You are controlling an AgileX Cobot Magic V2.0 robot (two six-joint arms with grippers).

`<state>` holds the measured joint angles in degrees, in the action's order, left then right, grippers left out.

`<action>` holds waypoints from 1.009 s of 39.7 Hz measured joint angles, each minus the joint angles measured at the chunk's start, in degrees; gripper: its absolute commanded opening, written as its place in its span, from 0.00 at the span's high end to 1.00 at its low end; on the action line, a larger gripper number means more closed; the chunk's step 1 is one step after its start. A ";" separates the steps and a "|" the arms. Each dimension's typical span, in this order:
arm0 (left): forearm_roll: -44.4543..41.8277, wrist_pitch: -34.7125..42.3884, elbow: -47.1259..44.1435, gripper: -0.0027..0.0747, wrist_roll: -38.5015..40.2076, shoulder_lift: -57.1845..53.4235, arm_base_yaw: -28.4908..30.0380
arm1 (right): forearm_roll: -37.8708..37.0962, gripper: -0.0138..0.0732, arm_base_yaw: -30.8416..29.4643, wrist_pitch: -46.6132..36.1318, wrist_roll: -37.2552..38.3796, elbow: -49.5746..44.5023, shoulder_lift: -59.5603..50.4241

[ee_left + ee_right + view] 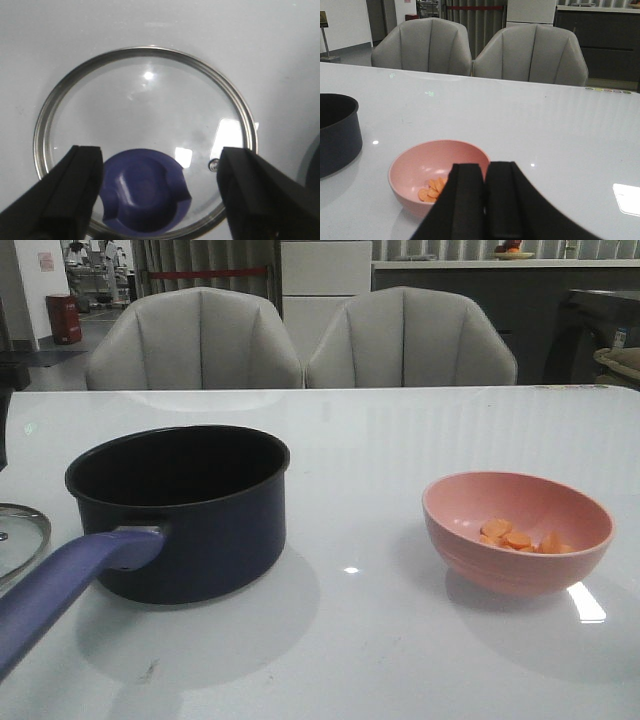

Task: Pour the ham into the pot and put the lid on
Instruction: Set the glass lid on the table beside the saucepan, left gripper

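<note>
Front view: dark navy pot [185, 510] standing upright on the white table [400, 440], toward the left part and nearer the front edge, black inside, nothing visible in it. Long purple-blue handle [70, 580] reaching toward the front left corner. Sliver of the glass lid [18, 538] lying flat at the left edge, just beside the pot and handle. Pink bowl [517, 530] upright toward the right part of the table, well apart from the pot, holding the ham [515, 537], a few orange slices on its floor. Two grey chairs [300, 340] behind the far edge. Only a dark bit of the left gripper showing here, at the left edge.

Left wrist view: left gripper [159, 190] hovering over the lid [145, 100], fingers [65, 195] spread wide to either side of the blue knob [142, 190], not touching it. Lid flat on the table, silver rim all round, small vent hole beside the knob.

Right wrist view: right gripper [486, 200] above the table near the bowl [420, 165], fingers [465, 200] pressed together, nothing between them. Ham [434, 188] partly hidden behind the fingers. Edge of the pot [337, 132] well apart from the bowl.
</note>
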<state>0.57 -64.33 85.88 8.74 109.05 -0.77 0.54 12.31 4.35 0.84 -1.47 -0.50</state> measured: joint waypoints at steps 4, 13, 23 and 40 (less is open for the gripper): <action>0.12 -0.29 0.00 0.31 -0.31 -2.75 -1.64 | 0.00 0.68 0.00 0.00 0.00 0.00 0.00; 0.49 4.07 -5.48 0.32 -0.53 -15.28 -4.75 | 0.00 0.68 0.00 0.00 0.00 0.00 0.00; 1.51 10.39 -18.00 0.32 -0.53 -33.28 -5.22 | 0.00 0.68 0.00 0.00 0.00 0.00 0.00; 1.63 26.37 -45.01 0.32 -0.56 -68.07 -5.22 | 0.00 0.68 0.00 0.00 0.00 0.00 0.00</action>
<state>2.20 -37.96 40.87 8.18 40.99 -5.99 0.54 12.31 4.35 0.84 -1.47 -0.50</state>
